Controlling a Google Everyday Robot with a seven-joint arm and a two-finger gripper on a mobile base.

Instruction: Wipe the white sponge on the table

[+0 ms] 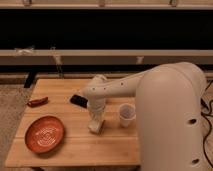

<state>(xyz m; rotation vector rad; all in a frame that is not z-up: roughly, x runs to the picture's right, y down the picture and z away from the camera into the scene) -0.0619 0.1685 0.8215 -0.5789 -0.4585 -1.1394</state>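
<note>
Directly beneath the bent wrist, the gripper (96, 119) points straight down near the middle of the table (75, 150), meeting the white sponge (95, 127). Whether the gripper is clamped on the sponge or only pressed against it cannot be told. Just to the right stands a translucent white cup (127, 115), upright and apart from the sponge. Behind the gripper, toward the far edge, lies a flat black object (78, 100), partly hidden by the arm (120, 87). Well to the left, an orange plate (45, 134) rests near the front left corner, and a small red object (38, 102) lies at the left edge beyond it. The robot's bulky white body (172, 125) fills the right side, covering that end of the tabletop.
</note>
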